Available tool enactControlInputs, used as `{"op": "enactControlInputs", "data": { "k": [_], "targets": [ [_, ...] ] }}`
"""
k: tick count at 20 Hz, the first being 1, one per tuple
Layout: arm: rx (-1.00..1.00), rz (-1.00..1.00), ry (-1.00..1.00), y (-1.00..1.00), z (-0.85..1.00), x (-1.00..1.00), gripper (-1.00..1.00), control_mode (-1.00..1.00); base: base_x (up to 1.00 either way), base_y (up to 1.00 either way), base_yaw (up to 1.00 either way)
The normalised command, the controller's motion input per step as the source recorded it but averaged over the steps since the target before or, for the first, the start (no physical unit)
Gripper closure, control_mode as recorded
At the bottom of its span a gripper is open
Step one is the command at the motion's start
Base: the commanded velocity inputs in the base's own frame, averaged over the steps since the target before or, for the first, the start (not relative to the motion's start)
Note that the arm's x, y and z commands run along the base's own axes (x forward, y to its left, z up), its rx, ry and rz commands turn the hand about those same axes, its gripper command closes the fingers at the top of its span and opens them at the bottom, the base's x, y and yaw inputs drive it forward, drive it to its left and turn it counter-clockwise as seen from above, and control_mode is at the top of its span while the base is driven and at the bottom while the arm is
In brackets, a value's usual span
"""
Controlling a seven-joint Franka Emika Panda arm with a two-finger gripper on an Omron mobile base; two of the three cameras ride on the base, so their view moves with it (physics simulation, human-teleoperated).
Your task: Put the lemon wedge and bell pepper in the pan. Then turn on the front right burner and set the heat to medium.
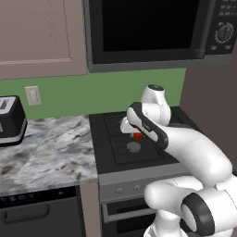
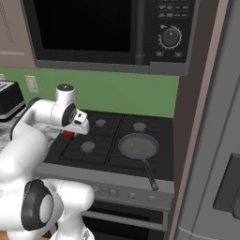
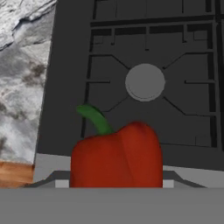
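Closest to the hand camera, the glossy red bell pepper with its curved green stem (image 3: 116, 159) fills the lower middle of the hand view, hanging above the black cooktop (image 3: 65, 109). The pincer (image 2: 69, 133) is clamped on this pepper: in the right base view a red patch shows just under the white hand, over the left side of the cooktop, and in the left base view the same red spot sits beside the white forearm. Below and beyond the pepper lies a small round grey burner cap (image 3: 145, 82) ringed by black grate. To the left of the cooktop runs the grey-white marbled stone worktop (image 3: 22, 78).

Farther right, the shallow round grey metal frying pan (image 2: 146, 151) sits on the front right burner, its long thin dark handle pointing toward the stove front. The tiny pale yellow-green lemon wedge (image 2: 132, 144) lies inside the pan. Behind stands the green wall (image 2: 122, 93), with a dark microwave (image 2: 93, 28) above.
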Motion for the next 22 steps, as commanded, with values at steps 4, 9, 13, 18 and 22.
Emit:
{"op": "enactControlInputs", "data": {
  "k": [4, 9, 13, 18, 22],
  "targets": [
    [-0.06, -0.03, 0.03, -0.81, 0.00, 0.00, 1.00, -1.00, 0.00, 0.00, 0.00],
    [-0.06, -0.06, 0.04, -0.84, 0.00, 0.00, 1.00, -1.00, 0.00, 0.00, 0.00],
    [-0.04, -0.09, 0.05, -0.84, 0.00, 0.00, 1.00, -1.00, 0.00, 0.00, 0.00],
    [-0.04, -0.09, 0.05, -0.80, 0.00, 0.12, 1.00, -1.00, 0.00, 0.00, 0.00],
    [-0.04, -0.08, 0.04, -0.78, 0.00, 0.17, 1.00, -1.00, 0.00, 0.00, 0.00]
  ]
}}
